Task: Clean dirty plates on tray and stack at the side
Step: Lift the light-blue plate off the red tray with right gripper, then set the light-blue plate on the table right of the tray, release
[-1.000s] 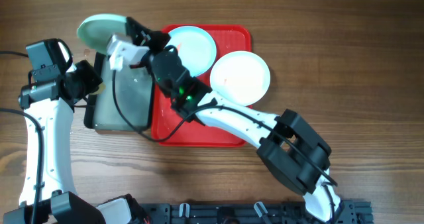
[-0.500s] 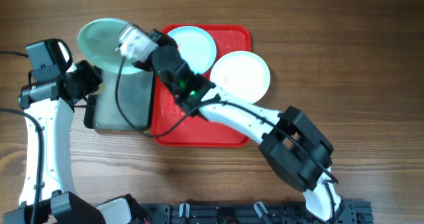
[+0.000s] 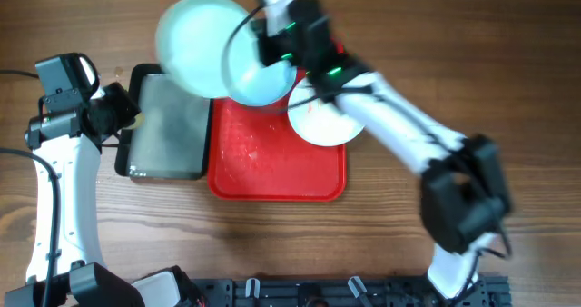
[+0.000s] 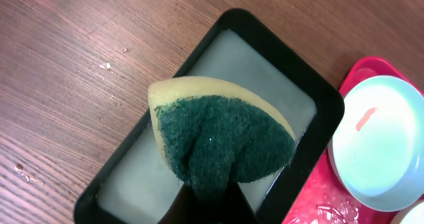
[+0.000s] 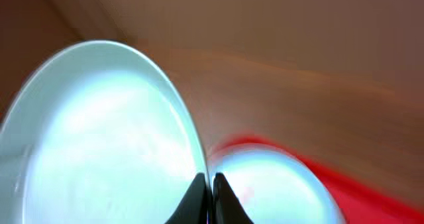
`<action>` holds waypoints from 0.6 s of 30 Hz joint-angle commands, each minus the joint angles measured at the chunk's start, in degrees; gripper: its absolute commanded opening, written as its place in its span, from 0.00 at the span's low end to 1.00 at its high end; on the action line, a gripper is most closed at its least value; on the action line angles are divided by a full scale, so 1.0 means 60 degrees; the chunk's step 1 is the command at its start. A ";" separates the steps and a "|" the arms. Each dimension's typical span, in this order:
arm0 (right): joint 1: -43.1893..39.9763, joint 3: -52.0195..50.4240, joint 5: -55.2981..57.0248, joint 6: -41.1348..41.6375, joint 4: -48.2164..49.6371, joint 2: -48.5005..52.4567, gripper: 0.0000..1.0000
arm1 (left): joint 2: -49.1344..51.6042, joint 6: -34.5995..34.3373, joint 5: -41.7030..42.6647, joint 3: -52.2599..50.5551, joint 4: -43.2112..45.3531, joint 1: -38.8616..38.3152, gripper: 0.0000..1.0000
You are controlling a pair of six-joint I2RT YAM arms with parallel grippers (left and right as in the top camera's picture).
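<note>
Right pincer (image 5: 209, 182) is clamped on the rim of a pale turquoise round plate (image 3: 193, 42), which is lifted off the wooden surface (image 3: 454, 62) above the far corner of the black-rimmed metal pan (image 3: 163, 125). A second turquoise plate with a red smear (image 4: 379, 143) lies in the far left corner of the large red plastic tray (image 3: 272, 166). A white round plate (image 3: 320, 123) sits at the tray's far right, partly under the arm. Left pincer (image 4: 209, 192) is closed on a yellow sponge with a green scouring face (image 4: 222, 138), held over the pan.

Turquoise plate (image 3: 192, 44) aloft; second turquoise (image 4: 377, 144), white plate (image 3: 318, 125) on red tray (image 3: 272, 166).
</note>
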 commanded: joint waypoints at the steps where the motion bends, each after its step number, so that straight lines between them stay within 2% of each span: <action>1: -0.1687 0.0117 -0.1213 0.0627 -0.1617 -0.1439 0.04 | -0.0051 -0.0073 0.0025 0.0160 0.0073 -0.0047 0.04; 5: -0.3606 0.0117 -0.1202 0.0619 -0.3759 -0.2047 0.04 | -0.0033 -0.0004 0.0157 0.0160 0.0222 -0.0302 0.04; 11: -0.6298 0.0098 -0.1013 0.0521 -0.6058 -0.1927 0.04 | 0.0076 0.0033 0.0138 0.0160 0.0430 -0.0903 0.04; 18: -0.7584 0.0033 0.0616 -0.0004 -0.7431 -0.1282 0.04 | 0.0368 0.0361 0.0127 0.0160 0.0681 -0.1566 0.04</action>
